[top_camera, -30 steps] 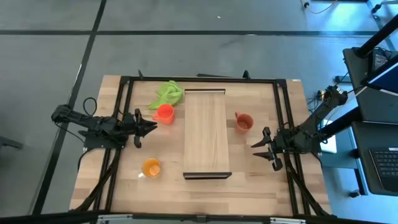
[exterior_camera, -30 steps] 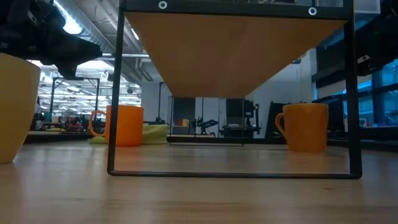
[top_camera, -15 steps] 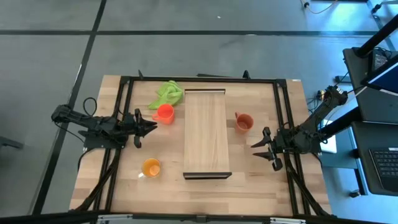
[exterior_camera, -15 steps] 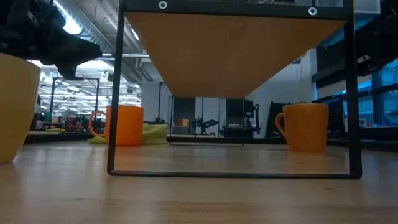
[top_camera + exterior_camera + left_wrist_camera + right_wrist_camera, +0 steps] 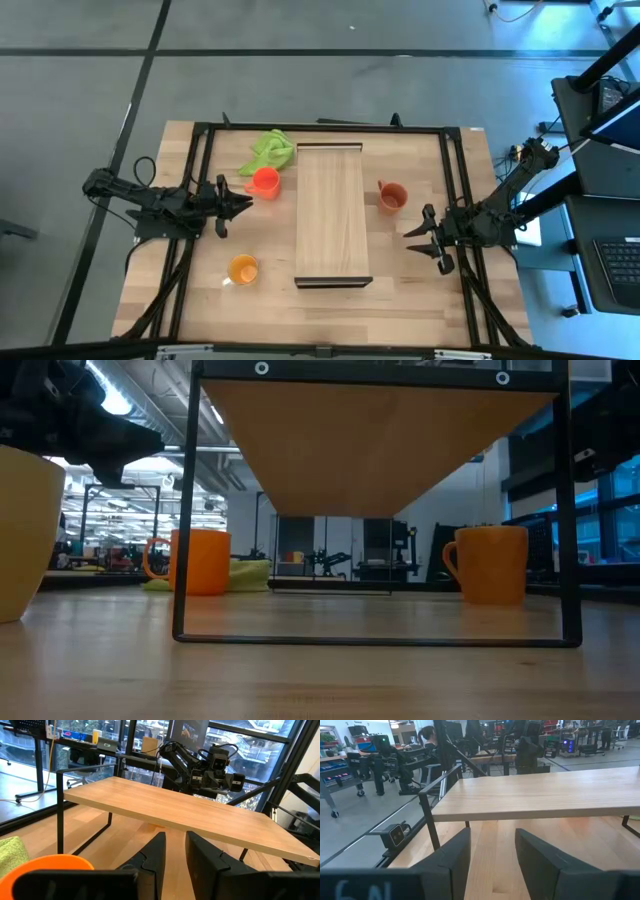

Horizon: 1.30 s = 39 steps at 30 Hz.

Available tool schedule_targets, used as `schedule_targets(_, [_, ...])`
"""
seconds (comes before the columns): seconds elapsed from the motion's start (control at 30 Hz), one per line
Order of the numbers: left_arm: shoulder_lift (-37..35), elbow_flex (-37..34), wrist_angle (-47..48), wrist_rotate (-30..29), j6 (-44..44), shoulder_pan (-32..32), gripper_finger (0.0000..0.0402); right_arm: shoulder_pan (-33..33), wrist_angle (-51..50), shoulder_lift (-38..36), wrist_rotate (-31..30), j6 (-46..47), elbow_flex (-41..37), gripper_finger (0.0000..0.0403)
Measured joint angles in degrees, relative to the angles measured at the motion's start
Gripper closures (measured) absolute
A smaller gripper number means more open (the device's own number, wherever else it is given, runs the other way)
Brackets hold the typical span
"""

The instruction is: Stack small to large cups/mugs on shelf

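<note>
The smooth light-wood shelf (image 5: 333,214) stands mid-table, bare. Red mug (image 5: 265,182) by the crumpled green cloth (image 5: 269,151), brownish mug (image 5: 391,196) right, yellow mug (image 5: 243,270) near. Left gripper (image 5: 243,203) nearly shut and right gripper (image 5: 412,240) part open, holding nothing.

Wooden table (image 5: 400,290) with a raised shelf (image 5: 329,210) standing in the middle, long way front to back. On the tabletop: a red-orange mug (image 5: 265,182) to the shelf's left, touching a lime-green cloth (image 5: 268,150) behind it, a yellow-orange mug (image 5: 243,270) nearer the front left, and a brownish-orange mug (image 5: 391,196) on the right. Shelf top's bare.
</note>
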<state>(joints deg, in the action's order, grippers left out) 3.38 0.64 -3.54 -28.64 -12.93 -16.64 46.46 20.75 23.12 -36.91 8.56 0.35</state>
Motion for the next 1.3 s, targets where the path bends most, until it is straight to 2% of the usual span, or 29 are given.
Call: schedule_targets(1.3, [0.0, 0.0, 0.0, 0.0, 0.8, 0.0, 0.0333, 0.0, 0.0, 0.0, 0.0, 0.0, 0.0, 0.0247])
